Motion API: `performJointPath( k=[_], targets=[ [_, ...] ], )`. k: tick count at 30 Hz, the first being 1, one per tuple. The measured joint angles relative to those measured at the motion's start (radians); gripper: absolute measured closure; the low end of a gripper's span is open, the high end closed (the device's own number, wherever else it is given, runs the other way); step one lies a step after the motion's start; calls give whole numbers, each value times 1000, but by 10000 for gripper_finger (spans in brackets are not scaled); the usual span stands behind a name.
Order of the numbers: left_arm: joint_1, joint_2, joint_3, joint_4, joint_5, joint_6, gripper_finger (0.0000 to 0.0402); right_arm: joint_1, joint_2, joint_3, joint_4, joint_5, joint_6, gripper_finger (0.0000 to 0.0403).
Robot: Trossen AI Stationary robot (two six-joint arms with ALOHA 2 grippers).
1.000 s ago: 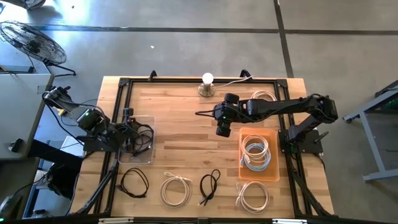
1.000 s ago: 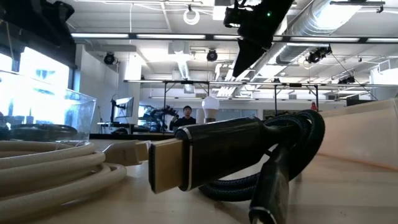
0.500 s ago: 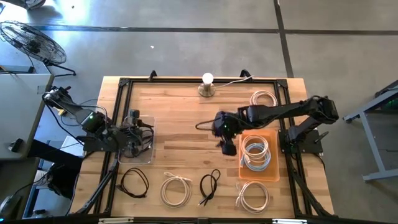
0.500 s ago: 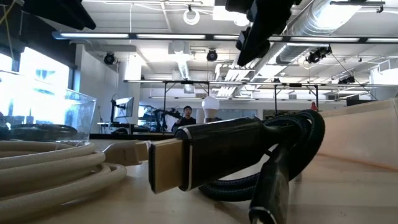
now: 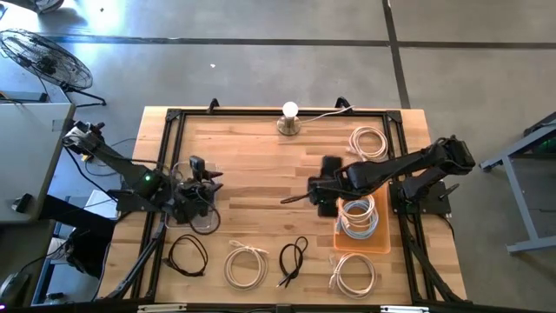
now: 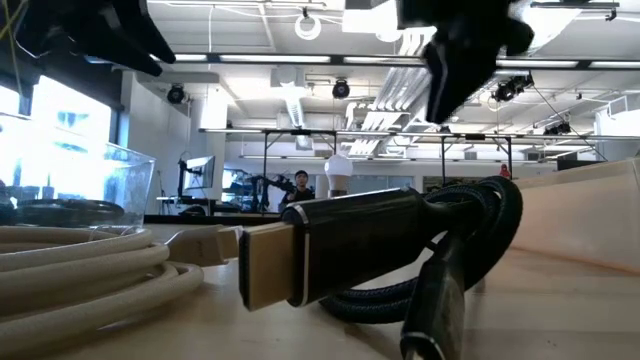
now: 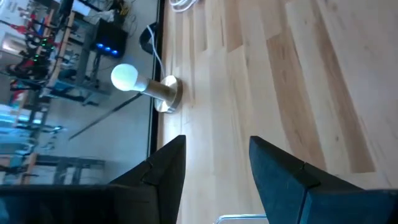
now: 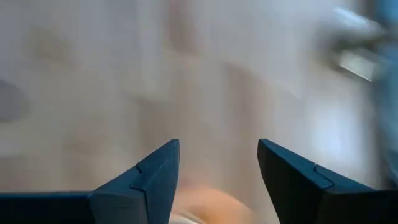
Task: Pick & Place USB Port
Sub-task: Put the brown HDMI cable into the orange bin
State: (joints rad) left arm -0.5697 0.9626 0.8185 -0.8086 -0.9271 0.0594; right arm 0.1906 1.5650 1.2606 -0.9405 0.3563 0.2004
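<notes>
Since the earlier frame the left end effector (image 5: pixel 198 167) has moved a little to the right, still high above the clear tray (image 5: pixel 205 219), open and empty; the right end effector (image 5: pixel 323 184), open and empty, swung down beside the orange bin (image 5: pixel 383 245). Next, aim squarely at the black cable (image 5: pixel 294 256), well to the left of that bin.

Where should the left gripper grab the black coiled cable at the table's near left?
Take the black coiled cable across one side strand of its loop, coming straight down. It lies flat on the wooden table, so only a thin strand fits between the fingers.
</notes>
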Motion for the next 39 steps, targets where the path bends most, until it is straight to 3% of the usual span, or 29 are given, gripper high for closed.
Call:
performJointPath(
  k=[3, 6, 10, 13, 19, 25, 30, 39],
  targets=[
    [0, 29, 0, 3, -8, -2, 231, -15, 0, 0, -196, 229, 107, 194],
    [0, 45, 0, 11, -9, 0, 231, -55, -1, 0, -369, 297, 222, 194],
    [0, 50, 0, 45, -33, 1, 231, -146, -1, 0, -474, 192, 282, 194],
    [0, 50, 0, 74, -37, 24, 231, -231, -1, 0, -483, 81, 219, 194],
    [0, 50, 0, 106, -11, 42, 231, -442, -1, 0, -439, -77, 74, 194],
    [0, 50, 0, 105, 20, 41, 231, -660, -1, 0, -352, -229, 67, 194],
    [0, 50, 0, 106, 21, 41, 231, -785, -1, 1, -289, -265, 121, 194],
    [0, 50, 0, 103, 28, 42, 231, -910, -1, 1, -289, -284, 147, 194]
  ],
)
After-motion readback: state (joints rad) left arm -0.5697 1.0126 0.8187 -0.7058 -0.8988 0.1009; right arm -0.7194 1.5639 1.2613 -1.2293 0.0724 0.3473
